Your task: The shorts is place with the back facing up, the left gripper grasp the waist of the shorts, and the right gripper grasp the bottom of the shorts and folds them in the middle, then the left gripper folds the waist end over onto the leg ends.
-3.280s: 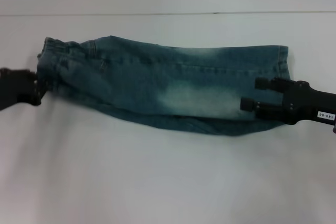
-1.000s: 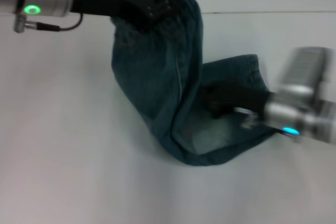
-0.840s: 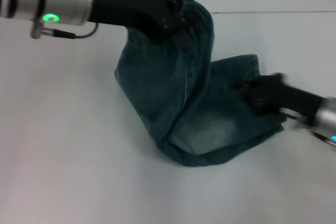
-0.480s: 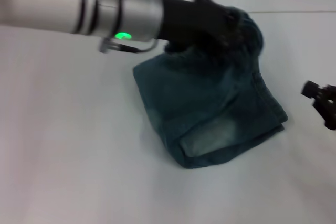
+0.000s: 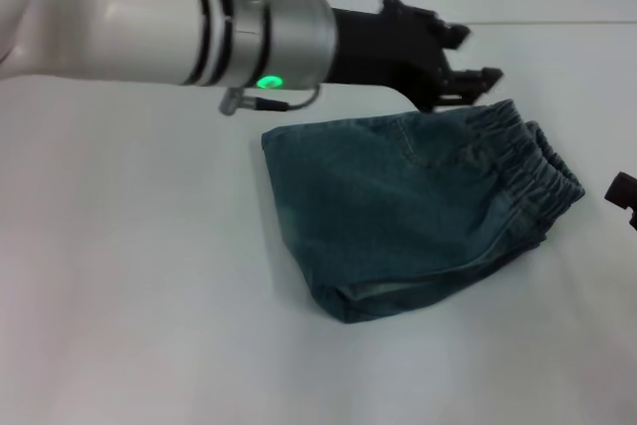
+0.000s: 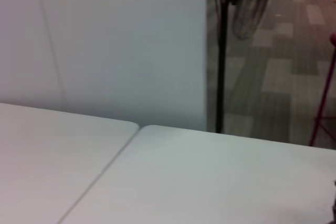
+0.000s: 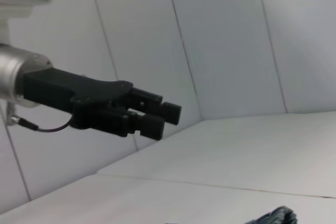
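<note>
The blue denim shorts lie folded on the white table. Their elastic waist rests flat at the right end of the bundle, on top of the layers below. My left gripper hovers open just beyond the waist's far edge and holds nothing. The right wrist view shows the same left gripper from the side, and a dark bit of the shorts at the picture's edge. Only a black tip of my right gripper shows at the right border, apart from the cloth.
The left arm's silver and white forearm stretches across the far left of the table. A table seam runs under it. Beyond the table stand a white wall and a fan stand.
The left gripper has carried the waist end to the right, laid it over the leg ends and let go. The right gripper has drawn back to the right edge.
</note>
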Tool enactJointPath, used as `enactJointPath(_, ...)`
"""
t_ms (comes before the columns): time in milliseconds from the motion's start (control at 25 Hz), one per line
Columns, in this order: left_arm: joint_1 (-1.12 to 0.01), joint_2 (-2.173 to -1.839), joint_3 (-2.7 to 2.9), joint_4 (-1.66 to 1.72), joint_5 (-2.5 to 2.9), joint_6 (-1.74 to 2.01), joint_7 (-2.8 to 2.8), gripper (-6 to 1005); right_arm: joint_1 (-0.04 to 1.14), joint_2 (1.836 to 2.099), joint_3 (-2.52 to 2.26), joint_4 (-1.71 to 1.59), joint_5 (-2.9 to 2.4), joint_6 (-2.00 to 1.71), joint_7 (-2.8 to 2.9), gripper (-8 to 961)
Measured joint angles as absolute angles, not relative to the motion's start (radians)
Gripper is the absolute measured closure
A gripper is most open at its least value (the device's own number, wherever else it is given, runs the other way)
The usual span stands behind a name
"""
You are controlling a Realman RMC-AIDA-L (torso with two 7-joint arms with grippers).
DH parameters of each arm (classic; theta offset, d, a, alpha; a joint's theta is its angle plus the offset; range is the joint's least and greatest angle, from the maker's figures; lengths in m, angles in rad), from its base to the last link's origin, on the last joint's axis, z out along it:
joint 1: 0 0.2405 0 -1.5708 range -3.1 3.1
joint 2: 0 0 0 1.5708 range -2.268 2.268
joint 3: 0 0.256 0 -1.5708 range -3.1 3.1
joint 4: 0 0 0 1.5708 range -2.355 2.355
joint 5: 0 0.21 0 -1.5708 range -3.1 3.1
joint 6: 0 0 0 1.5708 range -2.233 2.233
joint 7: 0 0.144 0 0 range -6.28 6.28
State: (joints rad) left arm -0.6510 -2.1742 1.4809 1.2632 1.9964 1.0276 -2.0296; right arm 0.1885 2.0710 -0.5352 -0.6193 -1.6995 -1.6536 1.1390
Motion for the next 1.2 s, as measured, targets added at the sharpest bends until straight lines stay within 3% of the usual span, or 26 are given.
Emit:
enactJointPath(120,-0.608,-2.175,1.424,1.267,1.976,1.066,-1.997,623,0.192,2.071,-0.534,-0.648,-1.721,-1.675,1.148,945)
enactJointPath(240,-0.543,-2.174,1.341,1.223,1.896,1.138,-1.901,380,0.202,2.071,-0.535,-0.667,-1.742,-1.705,1.152,944)
enactJointPath(440,-0.407,-2.171,1.111,1.022,1.687,1.300,-1.579,183,0.214,2.082,-0.542,-0.725,-1.771,-1.736,1.184,902)
enactJointPath(720,-0.359,-2.130,0.665,0.580,1.691,1.570,-1.146,62,0.251,2.086,-0.547,-0.729,-1.835,-1.735,1.194,828)
enactJointPath(960,-0.242,-2.161,0.588,0.540,1.739,1.584,-1.001,63,0.262,2.092,-0.577,-0.661,-1.843,-1.733,1.072,608)
enactJointPath(1040,-0.216,-2.168,0.572,0.508,1.740,1.584,-0.956,63,0.262,2.091,-0.576,-0.616,-1.844,-1.728,0.996,361)
enactJointPath(1200,-0.186,-2.168,0.512,0.435,1.749,1.604,-0.863,63,0.262,2.088,-0.569,-0.551,-1.843,-1.694,0.879,276)
